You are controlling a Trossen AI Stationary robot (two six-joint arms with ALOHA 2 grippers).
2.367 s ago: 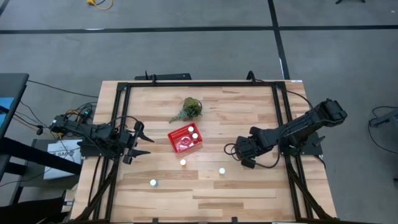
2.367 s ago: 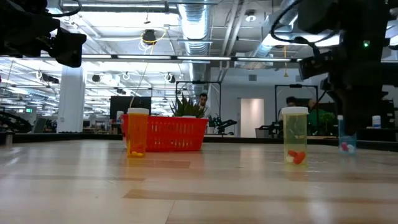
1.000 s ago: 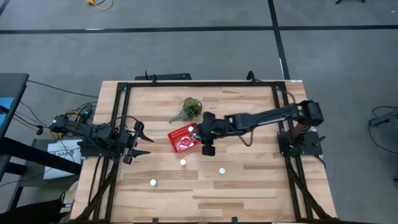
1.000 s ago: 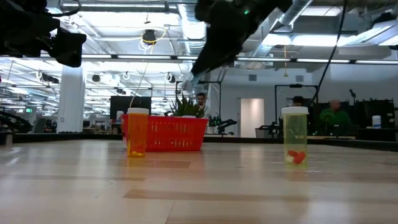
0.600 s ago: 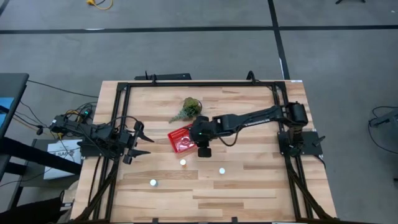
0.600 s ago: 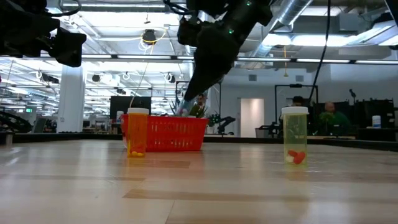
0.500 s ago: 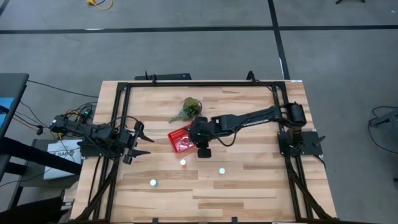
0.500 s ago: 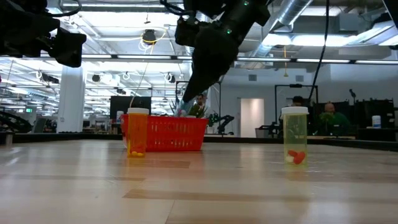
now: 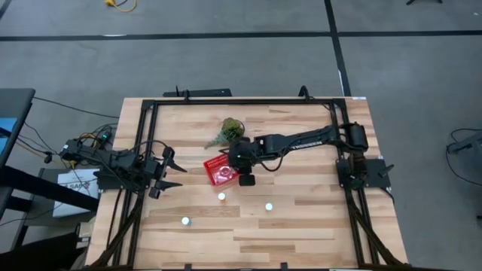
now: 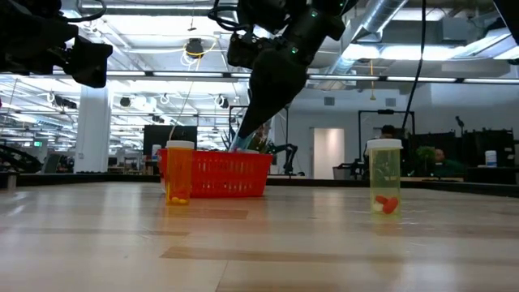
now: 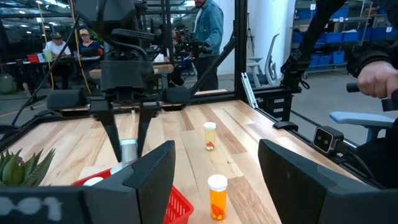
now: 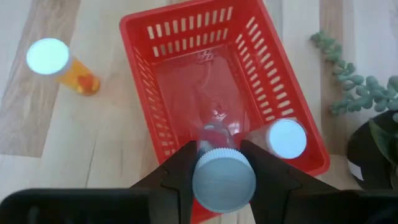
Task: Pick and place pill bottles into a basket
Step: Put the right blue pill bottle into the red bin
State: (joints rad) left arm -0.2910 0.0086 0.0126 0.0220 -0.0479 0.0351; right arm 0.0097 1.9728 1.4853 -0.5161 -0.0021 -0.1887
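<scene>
The right arm has swung in from its own side of the counter (image 9: 301,218) and now hangs over the red basket (image 12: 186,37), with the right gripper (image 12: 224,163) pinched around a pill bottle (image 12: 224,180) whose pale cap faces the wrist camera. 2 seconds or so ago that arm was parked near the right rail, so this looks like the carry stage nearly over and the drop about due.

2 bottles are already in the basket, beside the held one. 3 more stay out on the counter in the high view: 1 just in front of the basket (image 9: 221,196), another toward the right (image 9: 268,205), and a third near the left front (image 9: 185,221).

The held bottle sits inside the basket's walls, over its floor, so I'd guess it needs no more reach inward. The leafy plant (image 9: 230,132) crowds the far side; the basket floor is mostly open.

The left gripper (image 9: 172,172) waits at the left edge, its jaws spread.
</scene>
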